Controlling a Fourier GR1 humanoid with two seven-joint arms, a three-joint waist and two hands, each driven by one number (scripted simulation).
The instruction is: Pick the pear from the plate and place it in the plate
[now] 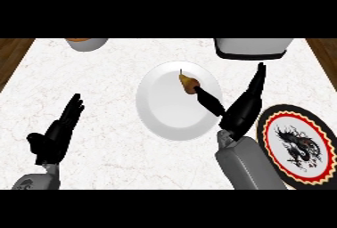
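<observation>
The pear (188, 83) lies on its side on the white plate (158, 118), toward its far right part — right at the tip of the right hand's (238, 110) thumb, which touches or nearly touches it. That hand is spread wide, fingers straight, stretched past the plate's right rim, holding nothing. Just to its right lies the black plate with the red-and-white ring (297, 144). Well off to the left, the left hand (58, 131) rests open — fingers straight, on the white counter (105, 80).
</observation>
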